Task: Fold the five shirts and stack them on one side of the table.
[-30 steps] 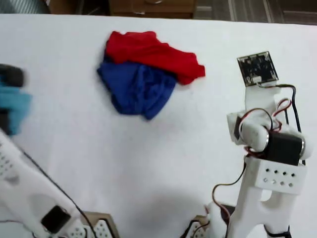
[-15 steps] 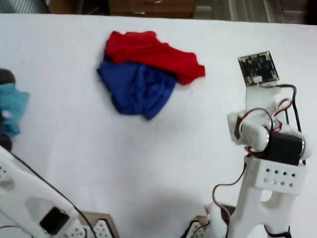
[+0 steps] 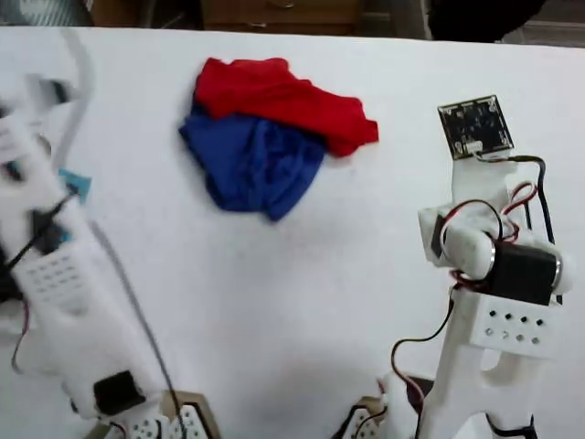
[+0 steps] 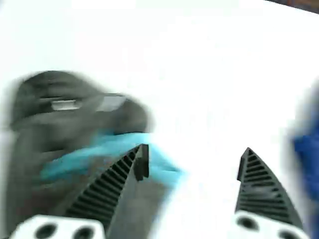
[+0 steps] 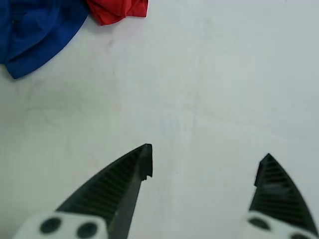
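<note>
A crumpled red shirt (image 3: pixel 274 94) lies at the back middle of the table, overlapping a crumpled dark blue shirt (image 3: pixel 250 165) in front of it. At the left edge a corner of a light blue shirt (image 3: pixel 74 184) peeks out from under my blurred left arm (image 3: pixel 55 265). In the left wrist view the light blue shirt (image 4: pixel 102 153) sticks out from between folds of a black shirt (image 4: pixel 70 112), and my left gripper (image 4: pixel 192 167) hangs open just beside them with nothing between its fingers. My right gripper (image 5: pixel 207 162) is open over bare table, short of the blue shirt (image 5: pixel 35 25) and the red shirt (image 5: pixel 117 10).
The white table (image 3: pixel 302 293) has free room across its middle and front. My right arm (image 3: pixel 489 265) stands at the right front with its camera board (image 3: pixel 474 125) towards the back. Wooden furniture (image 3: pixel 279 14) runs behind the far edge.
My left arm has swung from the front left corner up along the left side and now covers most of the light blue shirt. The right arm and the red and blue shirts have not moved.
</note>
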